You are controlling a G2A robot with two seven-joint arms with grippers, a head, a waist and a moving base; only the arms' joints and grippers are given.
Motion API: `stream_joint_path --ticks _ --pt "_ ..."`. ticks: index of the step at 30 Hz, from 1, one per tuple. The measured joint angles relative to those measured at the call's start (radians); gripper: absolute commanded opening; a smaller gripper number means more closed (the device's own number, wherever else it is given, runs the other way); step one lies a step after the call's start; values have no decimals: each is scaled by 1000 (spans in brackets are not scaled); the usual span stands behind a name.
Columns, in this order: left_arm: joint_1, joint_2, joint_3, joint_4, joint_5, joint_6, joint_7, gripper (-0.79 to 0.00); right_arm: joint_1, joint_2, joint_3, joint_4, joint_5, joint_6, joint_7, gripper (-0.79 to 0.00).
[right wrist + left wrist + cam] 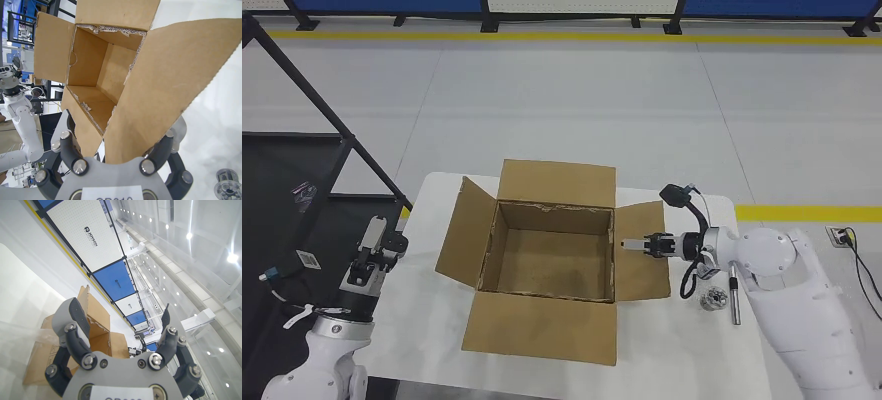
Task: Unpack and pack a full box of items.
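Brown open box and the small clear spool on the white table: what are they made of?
Brown open box: corrugated cardboard, matte and uncoated by the look; fluted layers show along its torn rim. Small clear spool: probably moulded transparent plastic, glossy; the table shows through it and it has fine teeth. Exact plastic can't be told.

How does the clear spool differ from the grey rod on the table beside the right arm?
The clear spool is see-through plastic; the grey rod is opaque and looks metallic. The spool is short and round, with a toothed hub; the rod is long and slim. The spool lies nearer the cardboard box than the rod does. Both rest side by side on the white table, outside the box.
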Motion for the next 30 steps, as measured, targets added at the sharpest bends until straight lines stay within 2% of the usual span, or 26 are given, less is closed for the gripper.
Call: stream_joint_path --ticks 8,13,24,30 --pt "0 0 0 0 0 0 0 0 13 3 -16 11 7 -2 -14 0" --pt "0 0 0 0 0 0 0 0 -3 18 28 -14 -10 1 -34 0" --pt "0 0 0 0 0 0 0 0 -217 90 327 -220 -168 44 -43 0" --pt "0 0 0 0 0 0 0 0 -330 121 428 -311 -380 101 7 0"
